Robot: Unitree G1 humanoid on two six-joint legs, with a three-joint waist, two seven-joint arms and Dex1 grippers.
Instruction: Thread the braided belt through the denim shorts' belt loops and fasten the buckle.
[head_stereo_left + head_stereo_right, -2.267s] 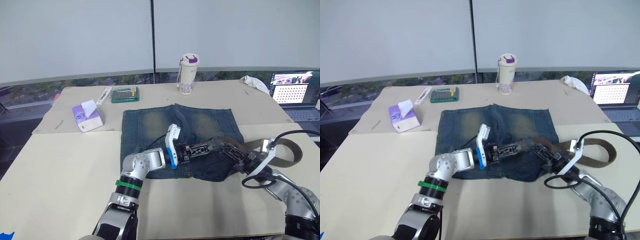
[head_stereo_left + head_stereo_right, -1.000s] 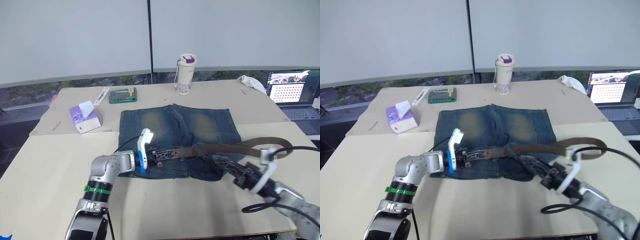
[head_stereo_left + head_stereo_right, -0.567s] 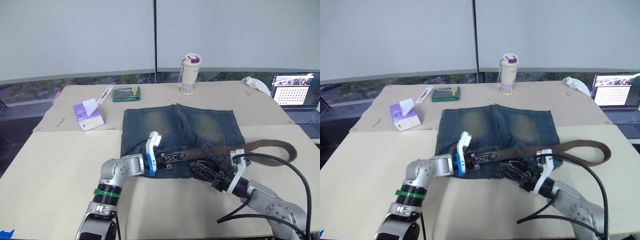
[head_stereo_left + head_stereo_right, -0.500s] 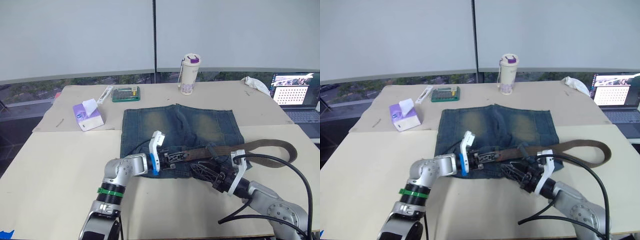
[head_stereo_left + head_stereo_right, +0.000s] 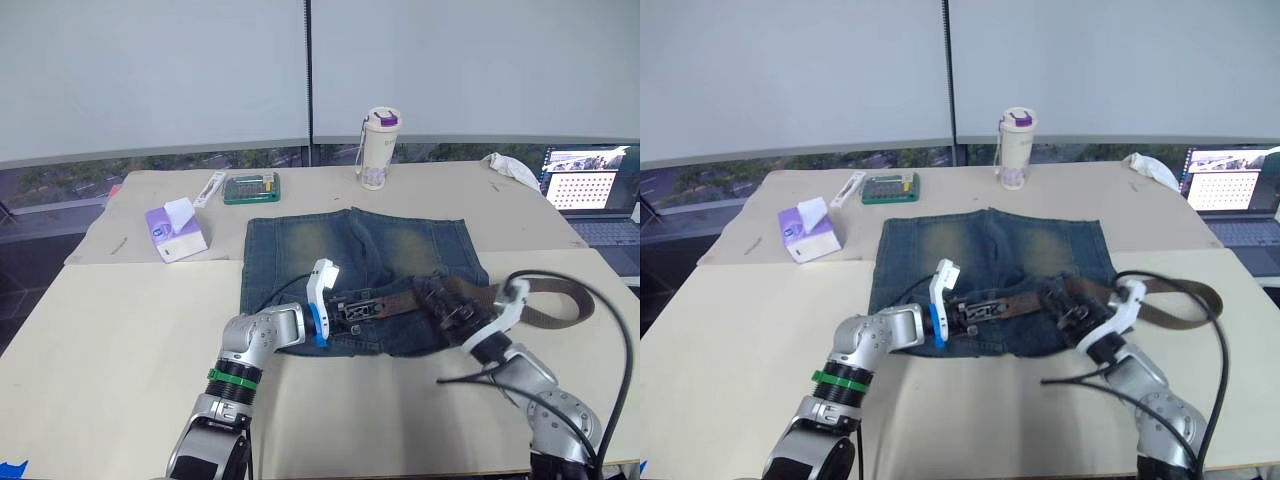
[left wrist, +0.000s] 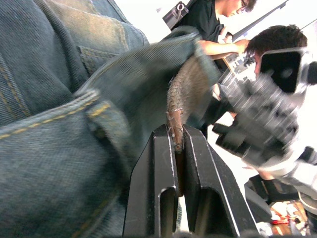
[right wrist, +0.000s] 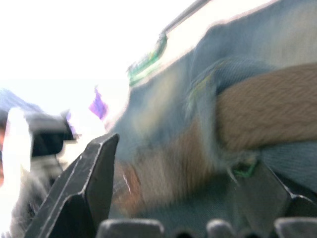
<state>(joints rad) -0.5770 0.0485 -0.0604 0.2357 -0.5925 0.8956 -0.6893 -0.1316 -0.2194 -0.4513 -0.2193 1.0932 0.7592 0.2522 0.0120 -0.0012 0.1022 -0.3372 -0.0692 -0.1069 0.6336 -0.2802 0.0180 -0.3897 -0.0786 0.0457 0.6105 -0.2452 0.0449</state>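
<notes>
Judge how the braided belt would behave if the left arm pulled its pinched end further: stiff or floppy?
Probably floppy: the braided belt curls in a loose loop on the table. The left gripper, shut on it, likely grips the woven texture well. Pulling could bunch the denim shorts.

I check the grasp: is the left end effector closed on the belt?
Closed: in the left wrist view the left end effector pinches the braided belt between its fingers.

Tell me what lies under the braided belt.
The braided belt crosses the waistband of the denim shorts; its looped tail rests on the table. Which belt loops it passes stays hidden by both grippers.
</notes>
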